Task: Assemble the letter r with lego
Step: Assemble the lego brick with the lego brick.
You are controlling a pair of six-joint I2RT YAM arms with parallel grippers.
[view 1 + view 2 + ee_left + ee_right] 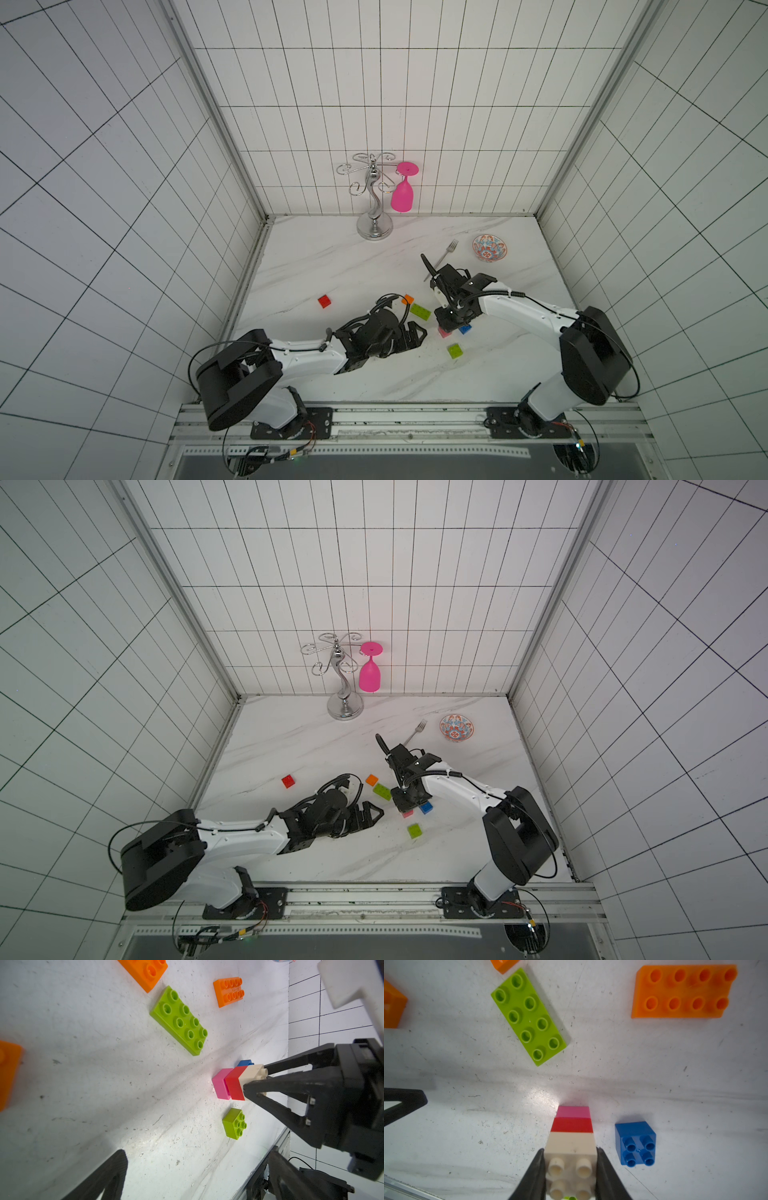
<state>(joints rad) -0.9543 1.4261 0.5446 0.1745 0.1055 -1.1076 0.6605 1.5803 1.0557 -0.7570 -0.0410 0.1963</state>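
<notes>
A stack of lego stands on the table: a pink brick (pixel 573 1111) at the bottom, a red one (pixel 572 1125) on it, a cream one (pixel 571 1142) on top. My right gripper (pixel 570 1151) is shut on the cream brick from above. Beside the stack lie a blue square brick (pixel 636 1142), a lime square brick (pixel 455 351), a long lime brick (pixel 528 1016) and a long orange brick (pixel 683 991). A small orange brick (pixel 408 298) and a loose red brick (pixel 324 301) lie farther left. My left gripper (pixel 415 334) hovers low just left of the stack, open and empty.
A chrome glass stand (pixel 375 226) with a pink glass (pixel 402 195) hanging from it stands at the back wall. A fork (pixel 446 251) and a patterned bowl (pixel 489 248) lie at the back right. Tiled walls close in three sides.
</notes>
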